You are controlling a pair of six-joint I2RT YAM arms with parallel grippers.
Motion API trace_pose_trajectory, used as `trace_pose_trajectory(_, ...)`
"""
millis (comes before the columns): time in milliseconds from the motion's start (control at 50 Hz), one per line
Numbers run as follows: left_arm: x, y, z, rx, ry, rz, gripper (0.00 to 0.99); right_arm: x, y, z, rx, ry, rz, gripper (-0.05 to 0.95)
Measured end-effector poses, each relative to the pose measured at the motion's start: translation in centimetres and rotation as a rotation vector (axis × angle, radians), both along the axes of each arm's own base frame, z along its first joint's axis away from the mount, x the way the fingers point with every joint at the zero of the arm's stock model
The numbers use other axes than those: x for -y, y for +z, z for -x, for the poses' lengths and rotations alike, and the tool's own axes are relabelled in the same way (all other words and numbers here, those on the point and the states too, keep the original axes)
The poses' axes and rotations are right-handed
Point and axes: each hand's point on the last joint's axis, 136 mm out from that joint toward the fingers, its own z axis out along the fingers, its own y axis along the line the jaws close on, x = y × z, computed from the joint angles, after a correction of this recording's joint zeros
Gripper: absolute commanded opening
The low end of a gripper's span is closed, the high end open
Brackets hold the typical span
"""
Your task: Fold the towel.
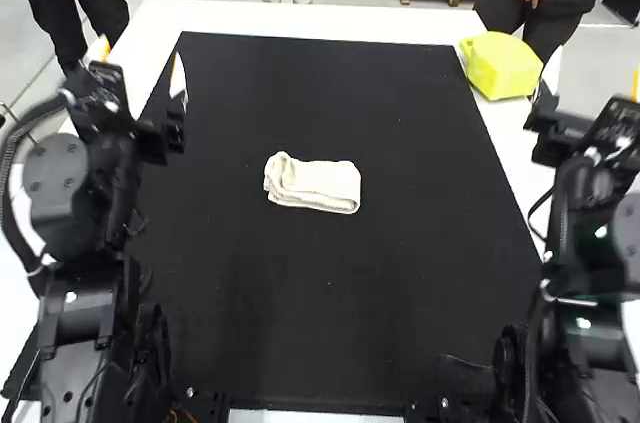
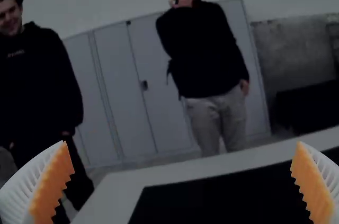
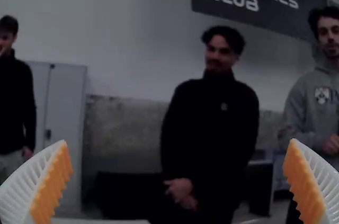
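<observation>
"On the black rectangular mat (image 1: pixel 400 283), between its side edges, what lies there?"

"A cream cloth towel (image 1: pixel 325 181), folded in layers. The white flat table (image 1: pixel 300 20) borders the mat; a yellow-green faceted container (image 1: pixel 500 65) sits by the mat's far right corner."

"And the grippers?"

"Fingers apart on both: left gripper (image 1: pixel 140 51) near the left edge, right gripper (image 1: pixel 597 68) beyond the right. Pale flat-doored cabinets (image 2: pixel 119 75) line the room."

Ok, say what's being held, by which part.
Nothing is held: the left gripper and right gripper are both open, and the folded towel lies on the black mat.
</observation>
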Motion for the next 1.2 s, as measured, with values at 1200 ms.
trace_pose_trajectory(1200, -1.6, -11.6, -2.5, -0.305, 0.055, 0.105, 0.967, -3.9, -17.2, -5.0, -0.655, 0.255, -0.053, 0.92)
